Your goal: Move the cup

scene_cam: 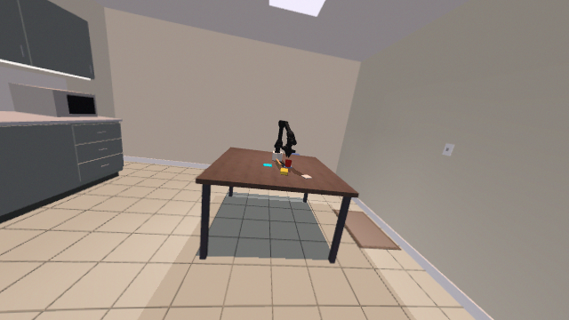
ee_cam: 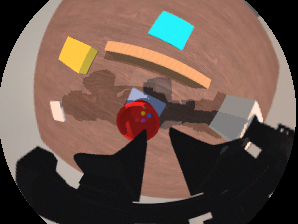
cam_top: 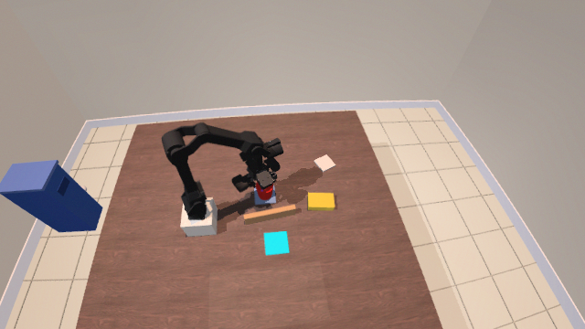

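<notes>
I have the gripper hanging just above the red cup, jaws partly open and holding nothing. The cup stands upright on the blue pad, slightly left of centre between my fingers; the cyan pad lies farther away.

high oblique top view, distant room-wide exterior view, close downward wrist fisheye, all sharing the table

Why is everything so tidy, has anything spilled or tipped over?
Nothing stands out. The red cup stands upright on its blue-grey pad, with the marbles inside. No marbles show on the table.
</notes>
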`<state>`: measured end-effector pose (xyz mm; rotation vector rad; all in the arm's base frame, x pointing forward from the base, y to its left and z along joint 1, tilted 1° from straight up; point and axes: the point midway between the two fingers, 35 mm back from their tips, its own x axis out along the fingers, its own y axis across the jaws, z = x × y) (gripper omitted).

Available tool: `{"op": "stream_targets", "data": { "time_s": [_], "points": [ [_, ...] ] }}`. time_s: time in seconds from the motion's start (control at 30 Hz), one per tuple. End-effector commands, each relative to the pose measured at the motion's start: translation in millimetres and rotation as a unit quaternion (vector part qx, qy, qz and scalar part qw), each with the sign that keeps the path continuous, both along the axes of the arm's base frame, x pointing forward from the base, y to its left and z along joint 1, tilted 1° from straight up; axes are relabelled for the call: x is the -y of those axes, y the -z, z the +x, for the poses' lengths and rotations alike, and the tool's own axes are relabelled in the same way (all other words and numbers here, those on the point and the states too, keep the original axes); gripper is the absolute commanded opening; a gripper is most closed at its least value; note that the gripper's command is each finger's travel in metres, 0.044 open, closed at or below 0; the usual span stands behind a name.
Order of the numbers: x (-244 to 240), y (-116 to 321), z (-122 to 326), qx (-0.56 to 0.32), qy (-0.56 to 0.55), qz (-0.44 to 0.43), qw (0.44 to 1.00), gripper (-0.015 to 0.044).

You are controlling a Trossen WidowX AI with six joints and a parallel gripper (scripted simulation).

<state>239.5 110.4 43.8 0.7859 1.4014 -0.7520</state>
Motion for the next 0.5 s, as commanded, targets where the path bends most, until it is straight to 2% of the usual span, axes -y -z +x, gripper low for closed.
{"op": "stream_targets", "data": {
  "time_s": [0.0,0.47],
  "points": [
    [0,3,0,-0.005,0.005,-0.004,1.000,0.0148],
    [-1,25,2,-0.005,0.005,-0.004,1.000,0.0148]
  ]
}}
